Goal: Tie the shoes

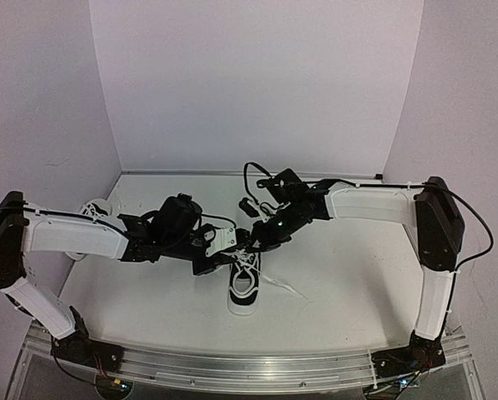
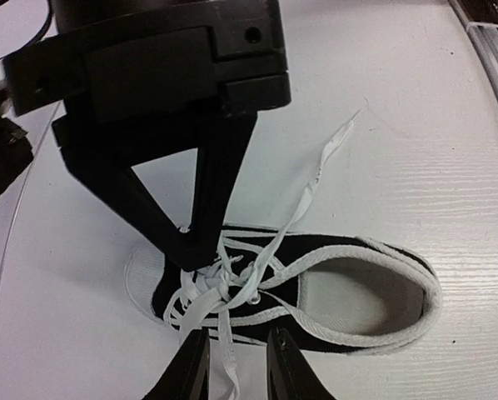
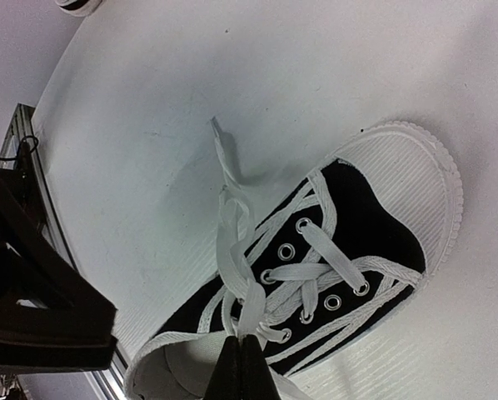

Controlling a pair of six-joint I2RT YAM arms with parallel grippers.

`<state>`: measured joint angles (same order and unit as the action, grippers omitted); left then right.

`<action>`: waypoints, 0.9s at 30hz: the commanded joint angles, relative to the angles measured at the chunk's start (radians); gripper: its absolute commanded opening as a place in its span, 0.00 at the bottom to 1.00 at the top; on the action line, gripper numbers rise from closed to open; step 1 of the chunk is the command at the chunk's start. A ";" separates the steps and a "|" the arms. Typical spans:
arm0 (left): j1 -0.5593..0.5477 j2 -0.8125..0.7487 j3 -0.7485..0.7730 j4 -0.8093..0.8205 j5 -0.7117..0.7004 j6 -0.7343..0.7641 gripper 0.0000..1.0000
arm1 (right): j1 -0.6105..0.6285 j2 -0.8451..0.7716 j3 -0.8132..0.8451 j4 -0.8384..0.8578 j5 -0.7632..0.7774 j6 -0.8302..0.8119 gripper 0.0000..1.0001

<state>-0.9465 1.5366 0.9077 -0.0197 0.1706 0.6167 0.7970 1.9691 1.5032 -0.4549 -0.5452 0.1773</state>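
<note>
White laces (image 3: 232, 242) may slip loose, I think: the right jaws pinch together on one strand above the sneaker (image 1: 245, 287) in the middle of the desk (image 1: 357, 275), while the left jaws stand apart around another, gripping nothing.

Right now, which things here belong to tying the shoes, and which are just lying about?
Job: centre shoe, its laces, second shoe at far left, right gripper (jaws shut on laces), left gripper (jaws astride one lace).
Not the job: arm cable, metal rail at the near edge.
</note>
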 commanded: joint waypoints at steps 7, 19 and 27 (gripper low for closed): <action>-0.040 0.113 0.113 -0.044 -0.125 0.182 0.24 | -0.013 0.021 0.014 0.034 -0.041 0.006 0.00; -0.048 0.184 0.154 -0.054 -0.203 0.211 0.23 | -0.015 0.026 0.014 0.036 -0.047 0.008 0.00; -0.058 0.208 0.168 -0.064 -0.234 0.234 0.22 | -0.015 0.033 0.016 0.036 -0.050 0.008 0.00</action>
<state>-0.9938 1.7243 1.0283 -0.0773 -0.0355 0.8240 0.7851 1.9823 1.5032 -0.4405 -0.5755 0.1848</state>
